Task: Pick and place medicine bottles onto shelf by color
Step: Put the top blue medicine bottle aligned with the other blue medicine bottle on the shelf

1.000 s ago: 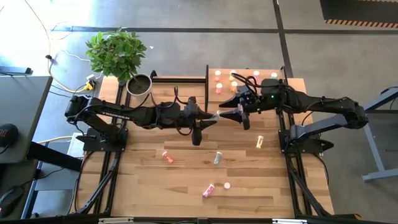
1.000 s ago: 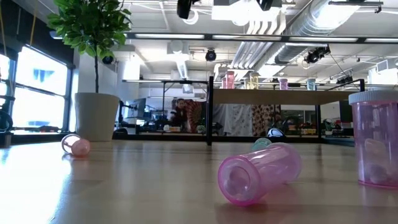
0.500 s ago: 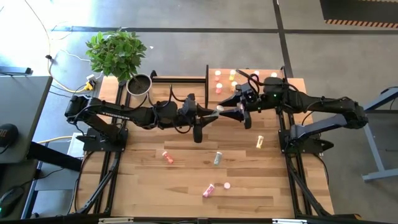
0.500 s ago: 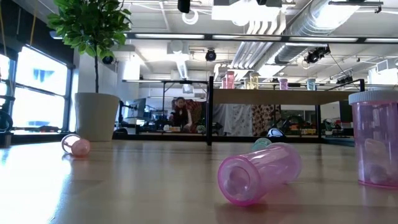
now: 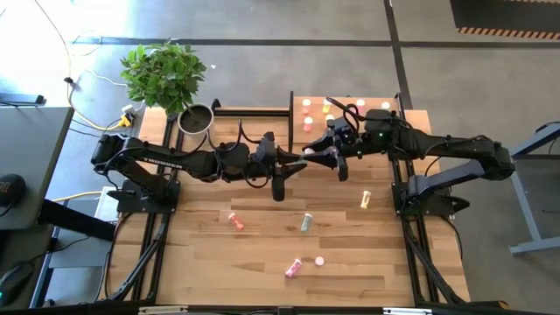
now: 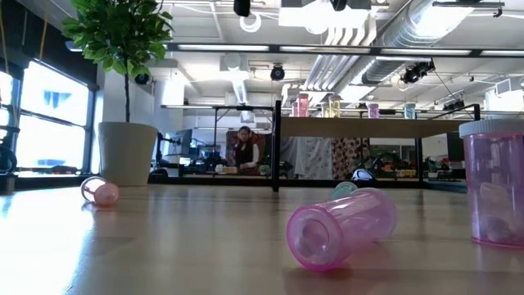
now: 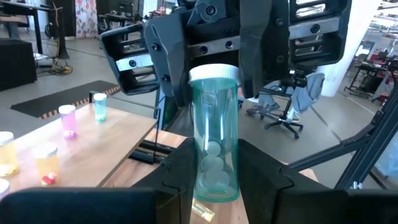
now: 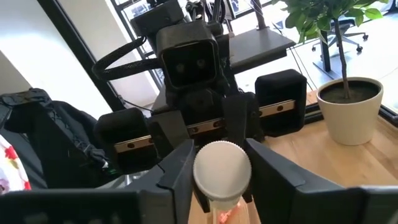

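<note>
The pale green medicine bottle (image 7: 214, 134) hangs in mid-air above the table's centre, the left gripper (image 5: 297, 163) clamped on its lower body while the right gripper (image 5: 313, 154) has its fingers (image 7: 261, 43) pressed on either side of the white cap (image 8: 222, 169), so both hold the one bottle, though from overhead it is almost hidden between them. Just beyond stands the shelf (image 5: 411, 118), partly covered by the right arm, with pink, yellow and green bottles (image 7: 67, 119) upright on it. Loose bottles (image 5: 305, 222) lie on the tabletop (image 5: 219, 262); in the low view one pink bottle (image 6: 495, 184) is cut off at the edge.
</note>
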Motion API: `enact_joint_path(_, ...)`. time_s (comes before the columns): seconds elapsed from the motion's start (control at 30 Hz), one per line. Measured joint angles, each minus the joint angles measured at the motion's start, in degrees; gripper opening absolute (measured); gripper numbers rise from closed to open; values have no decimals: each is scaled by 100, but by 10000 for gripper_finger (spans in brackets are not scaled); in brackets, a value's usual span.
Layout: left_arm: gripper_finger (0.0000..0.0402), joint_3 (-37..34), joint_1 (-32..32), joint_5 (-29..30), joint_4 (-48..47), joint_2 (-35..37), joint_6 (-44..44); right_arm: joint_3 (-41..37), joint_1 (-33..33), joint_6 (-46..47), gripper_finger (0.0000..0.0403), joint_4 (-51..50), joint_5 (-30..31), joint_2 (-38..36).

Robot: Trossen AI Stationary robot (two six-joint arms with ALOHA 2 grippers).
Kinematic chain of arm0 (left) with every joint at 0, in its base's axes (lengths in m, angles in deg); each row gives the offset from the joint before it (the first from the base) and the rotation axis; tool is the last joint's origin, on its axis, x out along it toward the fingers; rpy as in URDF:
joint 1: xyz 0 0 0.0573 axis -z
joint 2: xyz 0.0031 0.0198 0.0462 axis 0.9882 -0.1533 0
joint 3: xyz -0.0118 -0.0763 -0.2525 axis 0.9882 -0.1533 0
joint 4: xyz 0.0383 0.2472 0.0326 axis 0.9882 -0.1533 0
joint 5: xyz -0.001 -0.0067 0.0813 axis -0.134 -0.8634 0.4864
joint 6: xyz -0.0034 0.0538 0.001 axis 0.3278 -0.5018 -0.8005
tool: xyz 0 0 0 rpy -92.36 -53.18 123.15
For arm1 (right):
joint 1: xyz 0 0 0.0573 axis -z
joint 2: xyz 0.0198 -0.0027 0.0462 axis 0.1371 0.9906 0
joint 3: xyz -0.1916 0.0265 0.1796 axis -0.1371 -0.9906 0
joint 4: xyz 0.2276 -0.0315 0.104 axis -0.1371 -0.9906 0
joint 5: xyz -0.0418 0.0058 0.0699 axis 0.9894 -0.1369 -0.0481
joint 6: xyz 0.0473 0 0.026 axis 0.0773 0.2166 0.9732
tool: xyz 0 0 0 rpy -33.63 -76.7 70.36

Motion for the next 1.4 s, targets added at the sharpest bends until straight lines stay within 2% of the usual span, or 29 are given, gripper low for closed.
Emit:
enact_joint_path(0.17,91,0,0,15,-2,0,0,0,0,-27,97,-5,24,0)
enact_joint_path(0.47,109,0,-20,120,-14,-2,0,0,0,-3,106,-34,47,-2)
enact_joint_path(0.73,158,0,-106,102,-146,-1,-210,0,0,119,101,-92,148,-4)
enact_joint_path(0.9,200,2,-142,151,-325,0,-238,0,-2,131,100,-303,343,-4)
enact_joint_path(1.0,214,133,-200,168,-834,11,-231,0,-29,126,100,-346,532,-7)
enact_joint_path(1.2,217,326,-264,160,-1383,17,-649,0,-39,126,99,-518,865,-13)
enact_joint_path(1.4,215,449,-264,151,-1407,20,-1225,0,-39,165,99,-834,1296,-15)
